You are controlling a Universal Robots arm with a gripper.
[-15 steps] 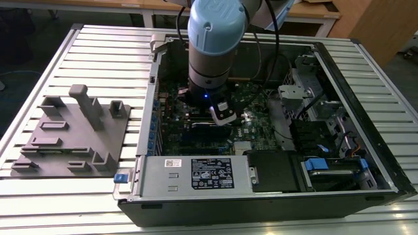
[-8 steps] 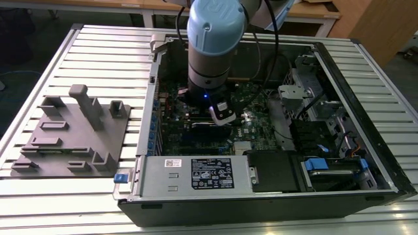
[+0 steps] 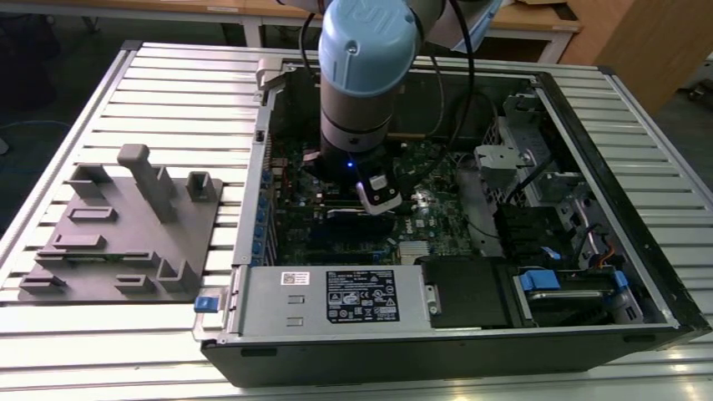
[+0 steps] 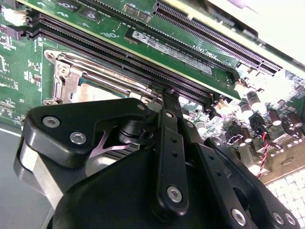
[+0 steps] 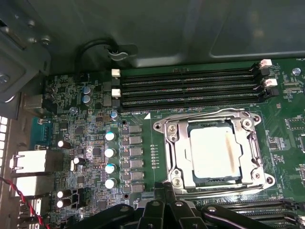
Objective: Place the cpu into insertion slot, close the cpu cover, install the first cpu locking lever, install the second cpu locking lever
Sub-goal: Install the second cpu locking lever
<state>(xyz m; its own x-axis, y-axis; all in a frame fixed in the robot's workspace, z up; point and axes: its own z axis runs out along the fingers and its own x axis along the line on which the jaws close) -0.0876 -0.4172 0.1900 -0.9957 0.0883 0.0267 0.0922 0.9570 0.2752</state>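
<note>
The cpu [image 5: 213,151], a silvery square chip, lies flat in the insertion slot [image 5: 167,128] on the green board. The cpu cover [image 5: 180,143], a thin metal frame, lies down around the chip, which shows through its window. A thin metal lever [image 5: 205,113] runs along one edge of the slot. My gripper [image 5: 164,190] hovers just off the slot's edge, its black fingers drawn together with nothing between them. In the second wrist view the fingertips [image 4: 170,95] sit by the slot's corner, near the cover [image 4: 66,64]. In the exterior view the gripper [image 3: 381,200] is low inside the open case.
Long black memory slots [image 5: 190,88] run beside the socket, and capacitors [image 5: 110,152] stand on its other side. The case wall [image 3: 624,192], a power supply [image 3: 334,296] and drive bays [image 3: 537,280] ring the board. A grey fixture plate [image 3: 123,225] lies on the table at the exterior view's left.
</note>
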